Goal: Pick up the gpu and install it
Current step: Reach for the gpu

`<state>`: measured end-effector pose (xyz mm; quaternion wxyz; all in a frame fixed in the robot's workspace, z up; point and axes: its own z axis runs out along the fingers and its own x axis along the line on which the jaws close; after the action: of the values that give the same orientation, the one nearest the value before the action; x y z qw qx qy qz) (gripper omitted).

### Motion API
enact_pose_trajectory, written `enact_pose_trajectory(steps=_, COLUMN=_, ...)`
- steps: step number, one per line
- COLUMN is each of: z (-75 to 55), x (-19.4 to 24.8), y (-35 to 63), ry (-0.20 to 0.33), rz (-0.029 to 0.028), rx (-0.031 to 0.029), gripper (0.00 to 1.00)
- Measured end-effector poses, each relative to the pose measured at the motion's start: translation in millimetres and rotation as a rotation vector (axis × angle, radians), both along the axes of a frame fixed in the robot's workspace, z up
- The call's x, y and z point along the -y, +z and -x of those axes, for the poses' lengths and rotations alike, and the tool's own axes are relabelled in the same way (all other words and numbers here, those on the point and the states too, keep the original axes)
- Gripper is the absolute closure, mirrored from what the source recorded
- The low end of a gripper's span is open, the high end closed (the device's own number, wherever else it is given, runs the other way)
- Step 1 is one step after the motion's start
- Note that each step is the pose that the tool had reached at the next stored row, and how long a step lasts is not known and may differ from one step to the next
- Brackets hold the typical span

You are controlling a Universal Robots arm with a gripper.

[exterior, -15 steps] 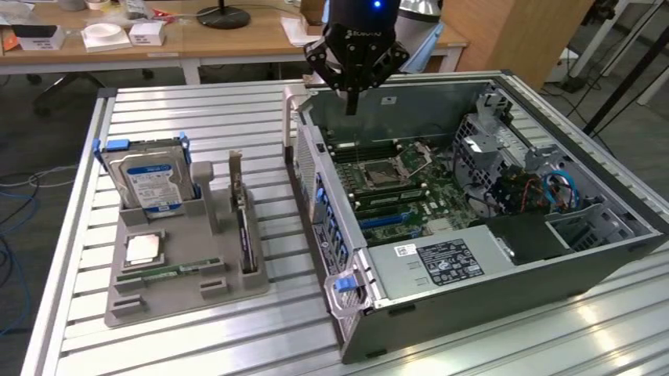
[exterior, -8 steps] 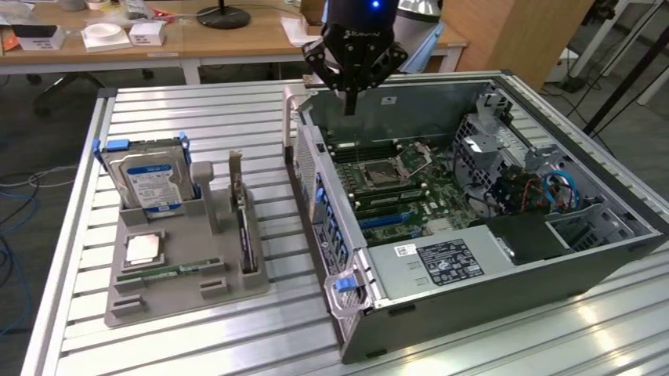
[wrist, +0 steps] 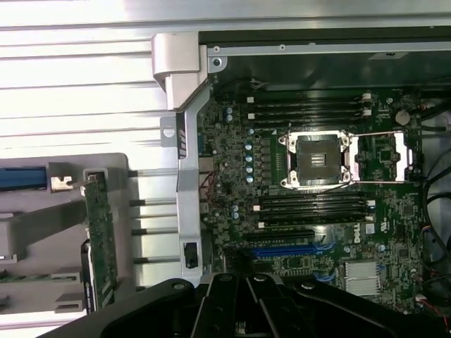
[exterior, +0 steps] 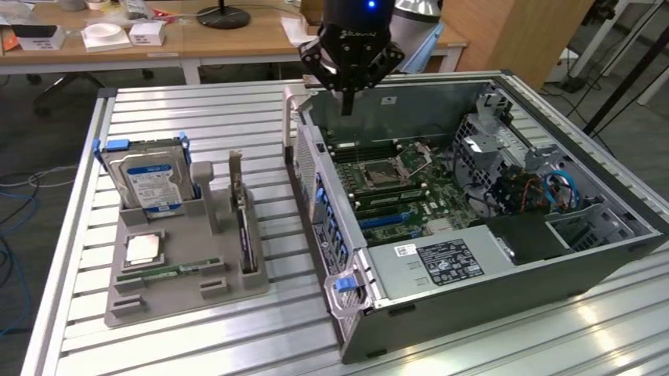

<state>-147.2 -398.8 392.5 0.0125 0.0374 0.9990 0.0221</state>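
An open computer case point(exterior: 585, 258) lies on its side on a slatted metal tabletop point(exterior: 209, 110), on the exterior view's right. Its motherboard point(exterior: 403, 184) faces up, with an empty processor socket point(exterior: 381, 174) near the middle and a power supply point(exterior: 439, 262) at the near end.

The robot's black hand point(exterior: 348, 106) hangs above the case, over the left edge of the motherboard. Its fingers are pressed together and hold nothing. In the wrist view the hand point(wrist: 243, 296) is a dark shape over the board.

On the exterior view's left, well apart from the hand, a grey holder point(exterior: 178, 296) rests on the tabletop. The gpu point(exterior: 244, 235) stands on its long edge in a slot along the holder's right side, the side nearest the case. From the wrist camera the gpu point(wrist: 102, 239) appears as a thin green strip.

A hard drive point(exterior: 152, 182) with a blue label stands upright at the holder's far end. A processor chip point(exterior: 143, 249) and a slim RAM stick point(exterior: 172, 272) lie flat nearer the front.
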Motion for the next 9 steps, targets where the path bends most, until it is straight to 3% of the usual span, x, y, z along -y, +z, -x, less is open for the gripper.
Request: enact_pose_trajectory(steps=9, z=6.5, x=0.0, y=0.0, ry=0.000, rz=0.0000, rx=0.0000, gripper=0.89)
